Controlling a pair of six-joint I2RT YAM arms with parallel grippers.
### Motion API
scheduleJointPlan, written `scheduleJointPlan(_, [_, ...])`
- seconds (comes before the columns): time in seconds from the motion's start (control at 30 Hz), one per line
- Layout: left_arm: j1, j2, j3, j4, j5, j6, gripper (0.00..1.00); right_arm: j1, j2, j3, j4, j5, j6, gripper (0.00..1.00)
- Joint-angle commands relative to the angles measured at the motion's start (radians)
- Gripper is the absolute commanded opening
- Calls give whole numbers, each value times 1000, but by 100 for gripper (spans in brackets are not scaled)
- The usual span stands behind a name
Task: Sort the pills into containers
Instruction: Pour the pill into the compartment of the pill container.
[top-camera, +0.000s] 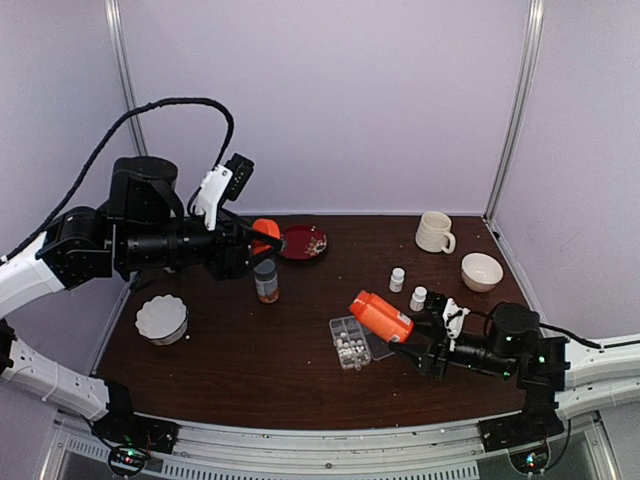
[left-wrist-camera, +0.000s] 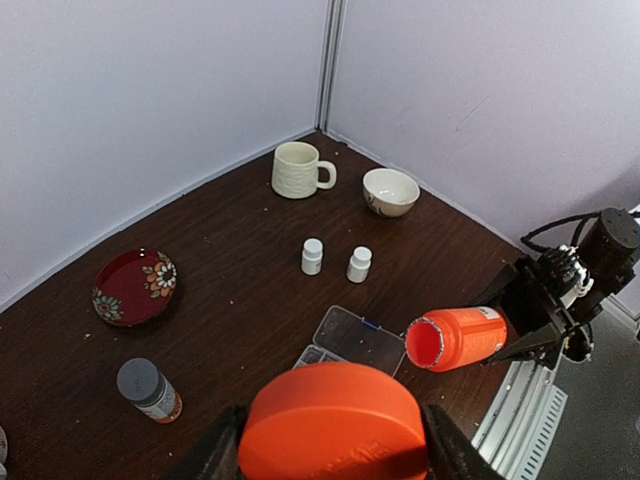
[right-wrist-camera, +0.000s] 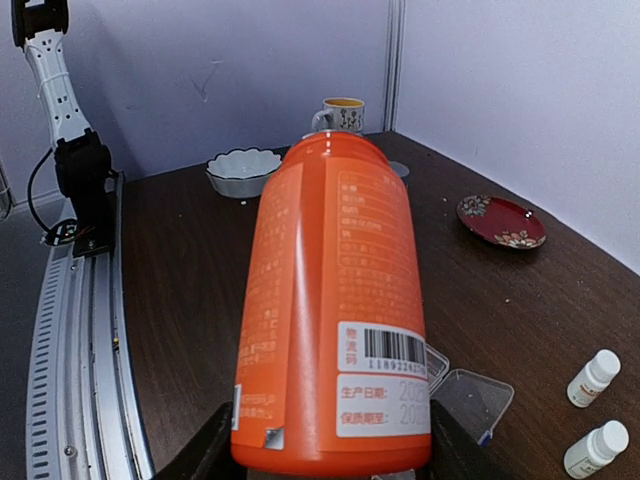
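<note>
The right end effector (top-camera: 408, 333) grips the open orange bottle (top-camera: 380, 316), tipped mouth-left close by the clear organizer box (top-camera: 338, 325) at the bench's (top-camera: 250, 350) near right, whose nearer cells hold the pills (top-camera: 347, 349), while the left end effector (left-wrist-camera: 335, 455) clamps the orange cap (left-wrist-camera: 335, 415) at far left.

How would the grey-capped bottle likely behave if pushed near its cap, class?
The grey-capped bottle stands upright, taller than wide, so it would probably tip. Being round, it could then roll across the table. Its small size suggests it is light.
</note>
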Motion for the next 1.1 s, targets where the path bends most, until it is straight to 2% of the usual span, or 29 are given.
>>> scheduleJointPlan(0.0, [0,-19,-53,84,-43,52,0,-28,15,-8,-50,24,148,0])
scheduleJointPlan(0.27, [1,-16,-120,116,-57,64,0,-102,145,6,-63,-75,231,0])
scheduleJointPlan(0.47, [0,-28,-169,139,-66,62,0,-113,246,59,-87,-104,247,0])
scheduleJointPlan(1.07, [0,-70,-279,157,-95,54,0,-142,424,267,-311,-66,276,0])
